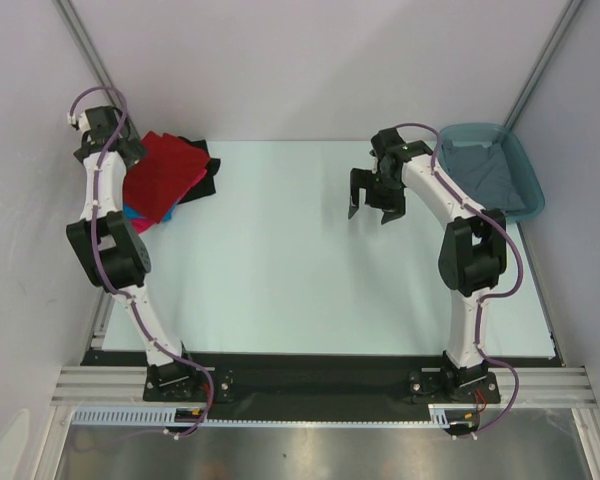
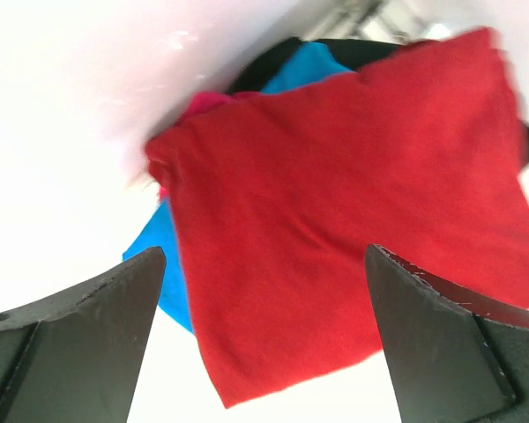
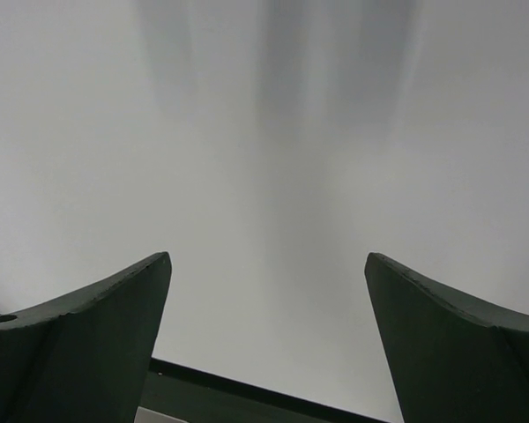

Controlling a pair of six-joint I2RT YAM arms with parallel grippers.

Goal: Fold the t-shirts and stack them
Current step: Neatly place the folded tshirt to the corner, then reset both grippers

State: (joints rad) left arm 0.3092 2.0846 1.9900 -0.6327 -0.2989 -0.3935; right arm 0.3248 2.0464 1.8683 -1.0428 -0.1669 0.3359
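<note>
Five shirts in view. Four sit in a loose stack at the far left of the bench (image 1: pixel 280 270): dark red shirt (image 1: pixel 168 172) on top, folded roughly square and skewed; bright blue shirt (image 2: pixel 307 67) and hot pink shirt (image 2: pixel 208 102) poke out at its near-left edge, and black shirt (image 1: pixel 208 182) shows at its right and far side. The grey shirt (image 1: pixel 477 172) lies crumpled in the teal tub (image 1: pixel 533 190) at the far right corner.

Left pincer (image 2: pixel 264 254) hangs over the stack with jaws spread wide, nothing between them, and the red cloth fills the gap in its wrist view. Right pincer (image 1: pixel 370 214) is raised over bare bench just left of the tub, also released and not touching any cloth.

Bench top is pale, matte and plain. White panel walls on the left, right and far sides, with grey metal struts in the far corners. Purple cable (image 1: pixel 108 255) loops along each arm. Both bases are bolted to an aluminium rail (image 1: pixel 320 384) at the near edge, with a black strip behind it.
</note>
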